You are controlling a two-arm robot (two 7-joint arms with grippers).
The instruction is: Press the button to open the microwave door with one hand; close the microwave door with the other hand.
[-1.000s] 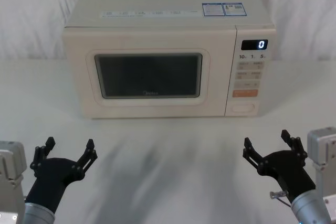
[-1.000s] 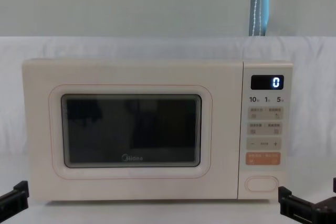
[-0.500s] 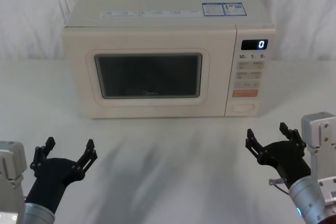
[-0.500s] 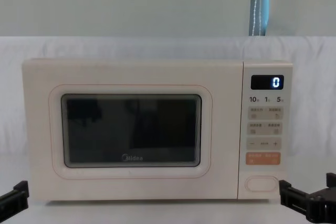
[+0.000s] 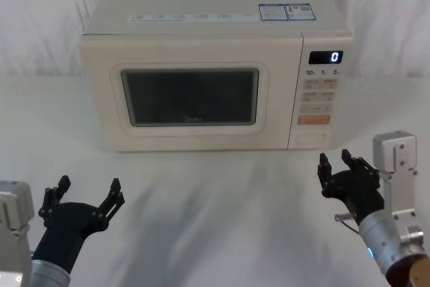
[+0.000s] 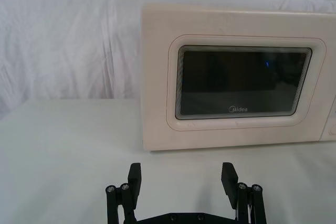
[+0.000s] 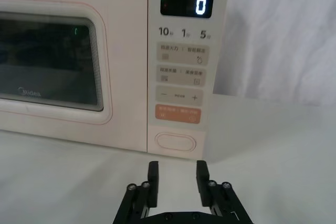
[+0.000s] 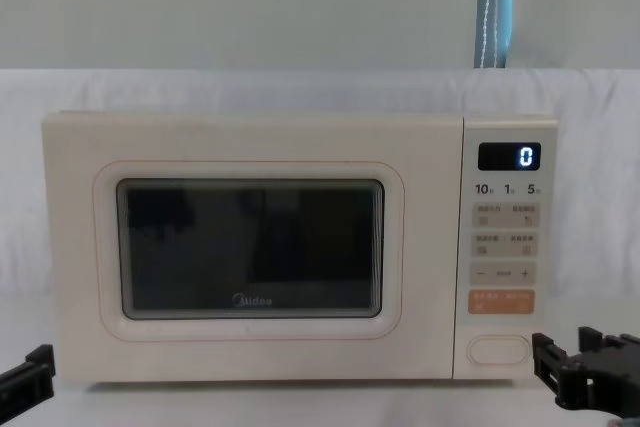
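Cream boxy microwave [image 5: 208,65] on white-draped table [image 5: 222,199], glass-windowed door [image 8: 250,247] shut, cream pill-shaped button [image 7: 175,141] just beyond black right gripper [image 7: 177,177], fingers parted narrowly; black left gripper [image 5: 84,196] spread wide, near-left.

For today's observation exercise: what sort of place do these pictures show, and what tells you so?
Probably a robot test setup, not a home kitchen: a lone Midea microwave stands on a white-draped table against a white cloth backdrop.

The microwave [image 5: 215,65] is viewed from above by the head camera, level by the chest camera, and nearer by both wrist cameras.
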